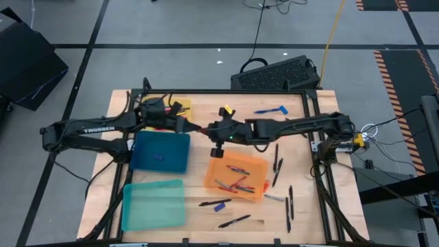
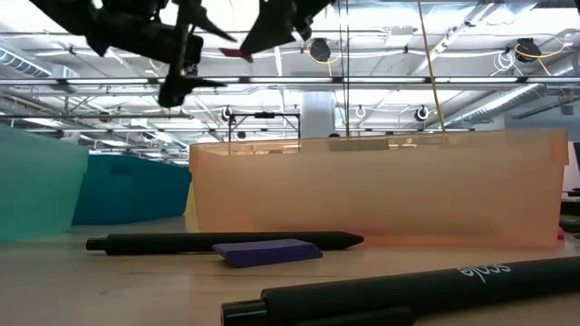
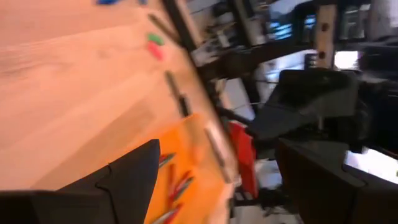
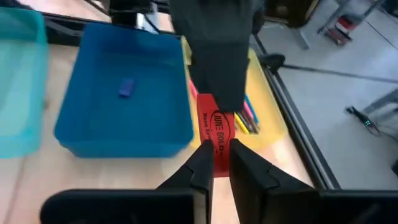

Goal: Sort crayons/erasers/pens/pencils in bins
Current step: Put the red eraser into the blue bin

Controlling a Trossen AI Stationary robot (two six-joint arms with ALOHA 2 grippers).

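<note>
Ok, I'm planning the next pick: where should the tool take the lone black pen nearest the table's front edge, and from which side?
Probably mid-barrel, coming straight down from above, with the tool's fingers turned to close across the barrel. The pen lies flat and slanted, so there is no room to get under it from the side. Both long sides look free: the other pen and the blue eraser lie apart from it.

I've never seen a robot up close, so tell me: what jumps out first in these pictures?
Two dark arms meet mid-table, the right claw pinching one red eraser above the wood and the left claw open, like a handover. Around them sit bright trays: a dark blue bin holding one small blue block, an orange bin of pens, and a teal bin, with dark pens scattered nearby.
</note>
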